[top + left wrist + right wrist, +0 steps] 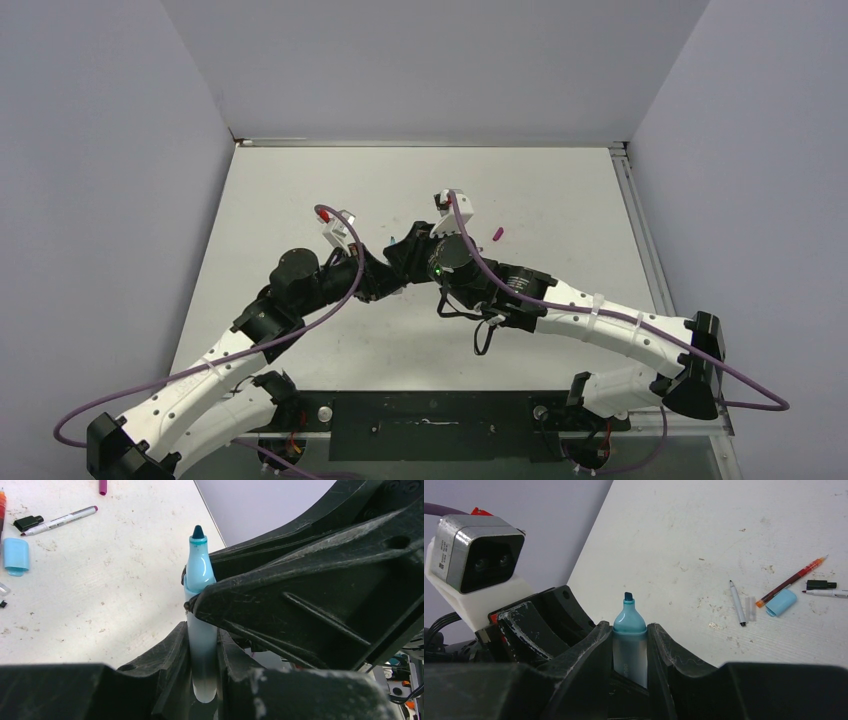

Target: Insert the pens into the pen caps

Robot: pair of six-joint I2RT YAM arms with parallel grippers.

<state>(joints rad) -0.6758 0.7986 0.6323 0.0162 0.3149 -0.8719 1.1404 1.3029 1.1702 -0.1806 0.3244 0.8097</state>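
Uncapped light-blue marker, tip up, clamped by both the left gripper and the right gripper above the table — beyond it lie loose three thin pens: red pen, grey pen, white pen — and four caps: light-blue cap, black cap, clear cap, magenta cap.

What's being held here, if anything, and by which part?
An uncapped light-blue highlighter, tip up, held by both arms: the right gripper clamps the barrel just below the shoulder, and the left gripper grips the barrel lower down, nearer its tail end.
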